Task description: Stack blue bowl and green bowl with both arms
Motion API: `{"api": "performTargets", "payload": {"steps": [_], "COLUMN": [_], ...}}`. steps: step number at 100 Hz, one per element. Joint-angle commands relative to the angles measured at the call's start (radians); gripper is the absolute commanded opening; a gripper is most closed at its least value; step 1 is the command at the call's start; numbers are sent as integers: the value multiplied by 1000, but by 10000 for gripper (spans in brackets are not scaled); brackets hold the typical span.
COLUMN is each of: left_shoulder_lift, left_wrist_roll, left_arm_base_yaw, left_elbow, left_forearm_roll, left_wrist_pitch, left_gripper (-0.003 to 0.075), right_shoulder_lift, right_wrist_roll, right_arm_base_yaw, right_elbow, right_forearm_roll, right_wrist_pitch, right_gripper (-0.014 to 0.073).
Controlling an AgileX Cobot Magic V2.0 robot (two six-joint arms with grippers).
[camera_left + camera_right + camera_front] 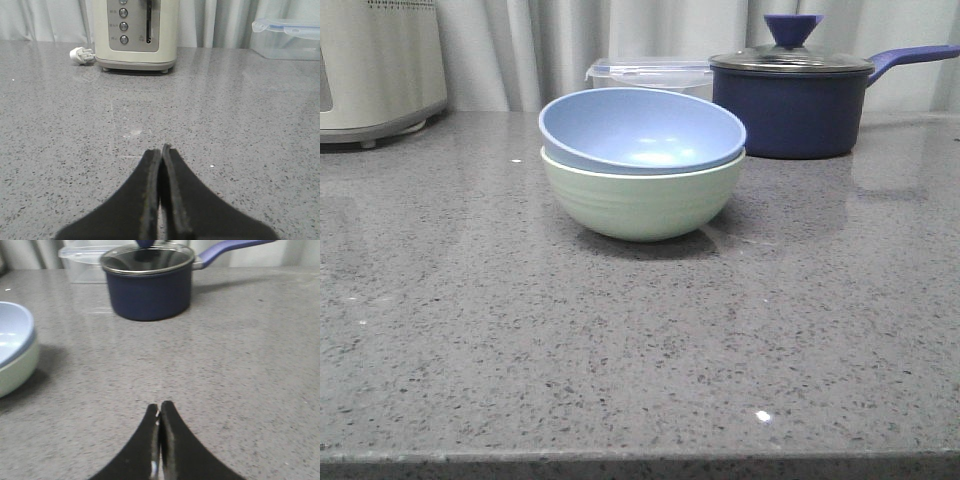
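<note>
Sitting nested in the pale mint-green smooth bowl [638, 205] mid-worktop [620, 350], pale sky-blue matte bowl [640, 130] tilting slightly; stacking looking done, left gripper [161, 150] and right gripper [160, 407] pressing closed, empty, well apart

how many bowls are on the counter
2, stacked mid-counter: the blue bowl sits tilted inside the green bowl, in front of the saucepan. None seem hidden.

Toaster [136, 32] button labels unreadable (blurred).
</note>
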Motion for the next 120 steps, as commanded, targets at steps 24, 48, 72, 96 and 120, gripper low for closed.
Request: {"api": "performTargets", "payload": {"steps": [24,48,72,96,120], "left_shoulder_lift": [-35,-35,-35,-35,-35], "left_wrist_roll": [-7,-7,-7,-7,-7], "left_arm_base_yaw": [0,0,0,0,0], "left_elbow": [40,40,40,40,40], "left_forearm_roll": [-2,-2,-2,-2,-2], "left_wrist_pitch": [-76,-76,-76,-76,-76], "left_gripper": [-20,-20,-20,-20,-20], "right_shoulder_lift": [-133,-285,-281,-281,-281], "right_wrist_roll": [-7,-7,-7,-7,-7], "right_arm_base_yaw": [-54,-63,-64,-64,-64], "right_elbow": [240,303,304,304,304], "right_forearm_roll": [-14,-42,-42,-42,-42], "right_wrist_pitch": [-372,-282,-287,-280,-280], "right_gripper": [-80,-80,-80,-80,-80]}}
